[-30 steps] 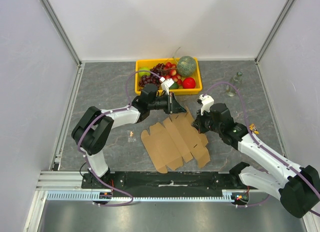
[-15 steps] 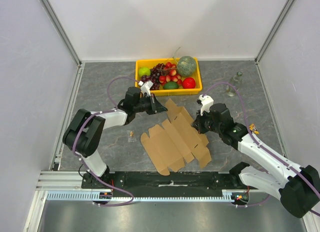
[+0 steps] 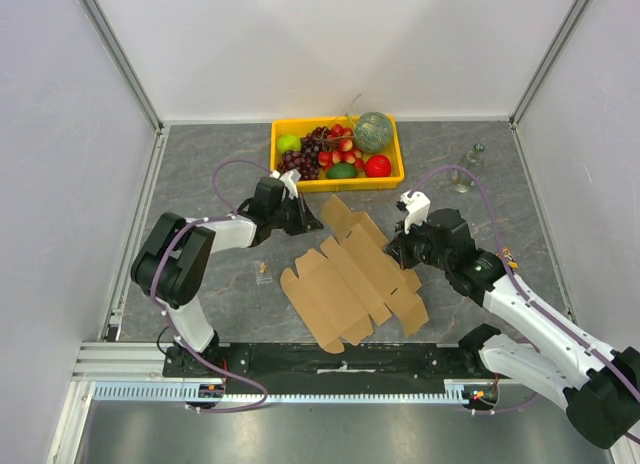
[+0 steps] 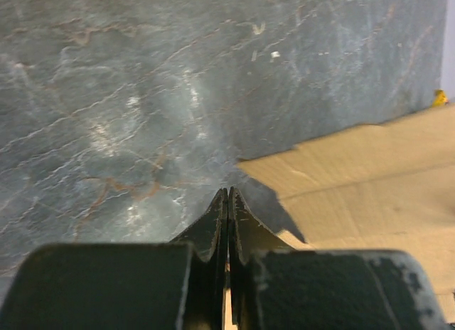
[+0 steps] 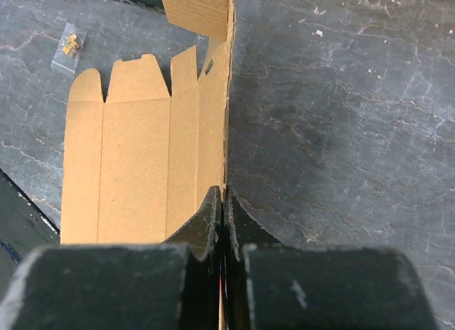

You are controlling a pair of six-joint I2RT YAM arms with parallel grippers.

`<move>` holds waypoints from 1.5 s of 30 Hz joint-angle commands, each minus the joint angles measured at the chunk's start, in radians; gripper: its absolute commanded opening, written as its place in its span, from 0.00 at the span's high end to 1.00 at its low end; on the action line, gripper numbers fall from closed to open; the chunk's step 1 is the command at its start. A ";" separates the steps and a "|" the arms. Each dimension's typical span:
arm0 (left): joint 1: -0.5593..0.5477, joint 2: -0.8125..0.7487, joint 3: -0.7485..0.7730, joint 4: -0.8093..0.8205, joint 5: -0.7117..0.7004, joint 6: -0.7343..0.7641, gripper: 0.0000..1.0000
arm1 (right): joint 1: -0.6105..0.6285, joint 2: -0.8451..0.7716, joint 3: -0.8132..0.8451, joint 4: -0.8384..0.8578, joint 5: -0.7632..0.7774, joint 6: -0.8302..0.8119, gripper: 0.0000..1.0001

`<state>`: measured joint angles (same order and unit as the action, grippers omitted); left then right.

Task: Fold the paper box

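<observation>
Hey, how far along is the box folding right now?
Barely started. Done: nothing folded for good; the cardboard sheet's right side is held up off the table, and one far flap looks raised. In hand: the right gripper, shut, holds the sheet's right edge; the left gripper, shut, points at its far-left corner, holding nothing. Left: raising the walls, tucking flaps, closing the lid.

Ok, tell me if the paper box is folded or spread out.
Partly spread out: the paper box is a die-cut sheet with its right side bent up, held by the right gripper.
</observation>
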<state>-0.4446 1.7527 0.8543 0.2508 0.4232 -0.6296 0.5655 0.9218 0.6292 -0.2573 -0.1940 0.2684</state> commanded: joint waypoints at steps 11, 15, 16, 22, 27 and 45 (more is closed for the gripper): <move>0.021 0.073 0.032 0.042 0.061 0.042 0.98 | -0.001 -0.052 0.047 0.021 -0.053 -0.028 1.00; 0.021 0.064 0.017 0.113 0.143 0.033 0.98 | 0.001 -0.047 0.050 0.024 -0.036 -0.020 1.00; 0.020 0.065 0.012 0.128 0.163 0.031 0.98 | 0.001 -0.046 0.050 0.027 -0.035 -0.020 1.00; 0.014 0.053 -0.034 0.194 0.229 0.013 0.98 | -0.001 -0.041 0.052 0.032 0.013 0.002 1.00; 0.006 0.034 -0.067 0.206 0.256 0.019 0.98 | 0.001 -0.037 0.049 0.036 0.047 0.014 1.00; -0.063 -0.002 -0.089 0.300 0.332 -0.027 0.98 | 0.001 -0.003 0.044 0.049 0.071 0.034 1.00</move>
<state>-0.4797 1.8019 0.7612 0.5076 0.7174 -0.6373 0.5655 0.9180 0.6312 -0.2531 -0.1394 0.2958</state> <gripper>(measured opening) 0.025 0.010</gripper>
